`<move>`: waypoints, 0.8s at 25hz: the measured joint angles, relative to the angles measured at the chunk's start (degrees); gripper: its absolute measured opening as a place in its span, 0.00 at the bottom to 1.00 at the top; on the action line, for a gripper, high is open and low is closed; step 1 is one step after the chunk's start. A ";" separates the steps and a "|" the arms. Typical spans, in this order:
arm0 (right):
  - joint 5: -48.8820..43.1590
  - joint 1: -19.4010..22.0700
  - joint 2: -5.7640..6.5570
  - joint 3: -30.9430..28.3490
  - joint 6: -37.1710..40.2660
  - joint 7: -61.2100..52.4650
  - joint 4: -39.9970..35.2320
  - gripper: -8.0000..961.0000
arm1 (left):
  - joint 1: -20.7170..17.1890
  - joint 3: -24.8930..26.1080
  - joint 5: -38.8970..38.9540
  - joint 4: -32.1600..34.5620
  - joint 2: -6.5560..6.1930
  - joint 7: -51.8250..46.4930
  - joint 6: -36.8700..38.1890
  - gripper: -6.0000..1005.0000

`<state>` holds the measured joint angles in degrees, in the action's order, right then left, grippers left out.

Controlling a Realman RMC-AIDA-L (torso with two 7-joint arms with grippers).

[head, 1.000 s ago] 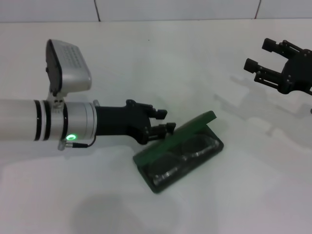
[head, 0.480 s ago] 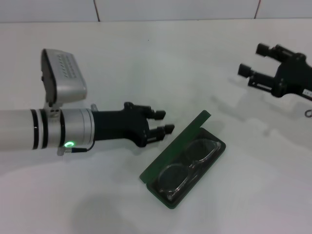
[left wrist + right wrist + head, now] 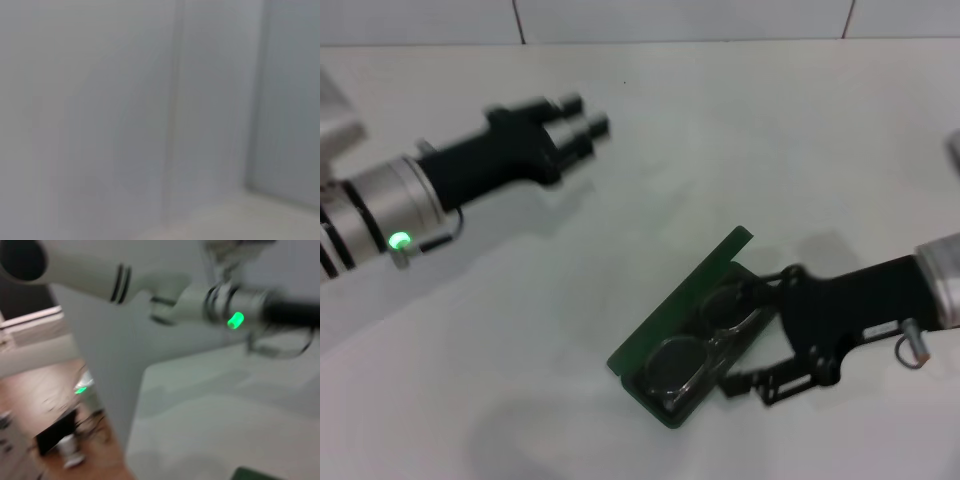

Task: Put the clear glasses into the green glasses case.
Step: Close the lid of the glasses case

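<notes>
In the head view the right gripper, black and skeletal, sits low at about four o'clock on the white table, its jaws spread wide along the near side of the case, one finger up by the far end and the other down by the near corner. It grips nothing. Just beside it lies the dark green rounded hard clamshell glasses case, open, its lid tilted up on the ten o'clock side. The clear colourless plastic glasses lie inside the dark tray (lenses side by side, arms hard to make out). The left gripper hangs well apart at about ten o'clock, above the table; its blurred jaws are part open. A green light glows on its silver wrist, also seen in the right wrist view.
</notes>
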<state>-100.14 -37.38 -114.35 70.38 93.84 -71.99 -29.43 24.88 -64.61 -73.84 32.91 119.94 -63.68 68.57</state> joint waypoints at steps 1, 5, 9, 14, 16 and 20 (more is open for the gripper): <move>-1.84 -1.09 -0.44 0.10 0.31 -1.48 0.11 0.80 | -0.49 0.01 3.43 -0.18 -0.01 1.78 0.10 0.44; -6.36 -5.58 -1.44 2.27 2.29 -8.28 0.75 0.80 | -0.39 -0.19 10.81 -1.15 -0.14 6.21 0.15 0.44; -7.06 -10.71 -1.30 4.33 6.04 -12.99 3.55 0.80 | -0.64 0.55 13.37 -0.92 -0.57 6.56 0.16 0.44; -10.08 -13.10 -1.51 5.13 5.40 -18.00 4.31 0.80 | -1.47 2.05 14.03 -0.82 -0.73 6.64 1.10 0.45; -10.57 -13.79 -1.73 6.52 4.87 -19.44 4.30 0.80 | -1.65 2.31 14.05 -0.81 -0.63 6.82 1.20 0.45; -9.71 -15.18 -1.83 10.87 3.48 -22.71 4.29 0.80 | -1.73 2.36 14.07 -0.97 -0.54 7.04 1.32 0.45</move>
<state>-109.85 -52.56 -116.18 81.25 97.33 -94.70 -25.14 23.15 -62.25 -59.77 31.94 119.39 -56.63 69.89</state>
